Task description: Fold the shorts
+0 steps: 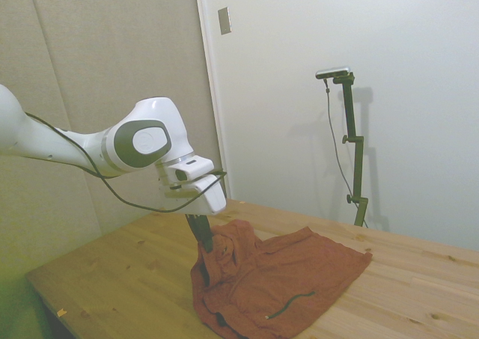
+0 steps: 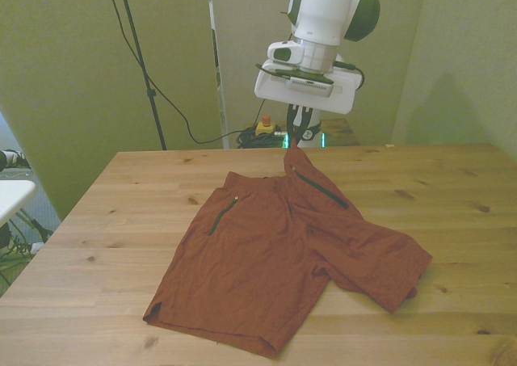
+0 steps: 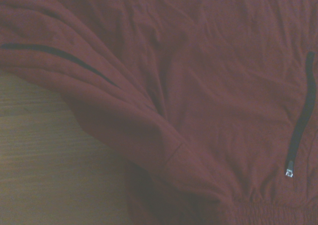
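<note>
Shorts [image 1: 277,279] cut off by side view's bottom edge; gripper [image 2: 299,136] fingertips buried in cloth, wrist view blurred.

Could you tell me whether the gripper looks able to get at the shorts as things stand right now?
Yes, it seems so: the gripper is already shut on the waistband corner of the shorts, lifting it off the table while the rest lies flat. Nothing else stands near it.

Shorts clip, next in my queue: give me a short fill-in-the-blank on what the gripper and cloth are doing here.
1. The gripper is shut on the ____.
2. The pinched waistband corner is ____ off the table, the rest lying on it.
3. The dark lines on the cloth are pocket ____.

Missing: shorts; lifted; zips
</note>
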{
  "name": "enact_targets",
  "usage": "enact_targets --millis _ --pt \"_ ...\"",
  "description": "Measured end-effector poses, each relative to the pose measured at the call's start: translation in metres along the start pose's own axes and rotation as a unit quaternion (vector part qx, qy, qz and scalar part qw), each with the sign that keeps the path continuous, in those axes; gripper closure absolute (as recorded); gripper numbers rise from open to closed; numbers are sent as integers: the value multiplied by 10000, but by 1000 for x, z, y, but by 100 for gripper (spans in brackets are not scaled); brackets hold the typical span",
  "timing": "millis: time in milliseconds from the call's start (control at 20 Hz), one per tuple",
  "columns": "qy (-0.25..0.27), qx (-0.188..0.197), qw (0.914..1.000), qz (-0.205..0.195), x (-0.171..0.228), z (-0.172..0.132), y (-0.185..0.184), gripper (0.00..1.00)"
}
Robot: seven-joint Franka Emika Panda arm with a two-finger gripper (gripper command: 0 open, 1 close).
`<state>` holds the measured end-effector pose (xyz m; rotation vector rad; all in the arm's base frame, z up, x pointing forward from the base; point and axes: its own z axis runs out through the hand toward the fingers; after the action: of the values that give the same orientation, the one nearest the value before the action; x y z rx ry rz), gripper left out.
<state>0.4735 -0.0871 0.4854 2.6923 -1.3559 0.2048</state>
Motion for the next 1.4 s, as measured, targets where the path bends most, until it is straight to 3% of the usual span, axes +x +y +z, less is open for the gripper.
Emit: enact_targets --millis 400,650,1050,1100,1400 --pt "-722 660 9952 27 54 9 38 100" --pt "-859 576 9945 147 66 20 52 100" --pt "-1158 478 9908 516 98 50 111 100" --pt "-1208 476 9899 573 101 57 116 0" --pt "-1417 309 9865 760 115 95 126 0"
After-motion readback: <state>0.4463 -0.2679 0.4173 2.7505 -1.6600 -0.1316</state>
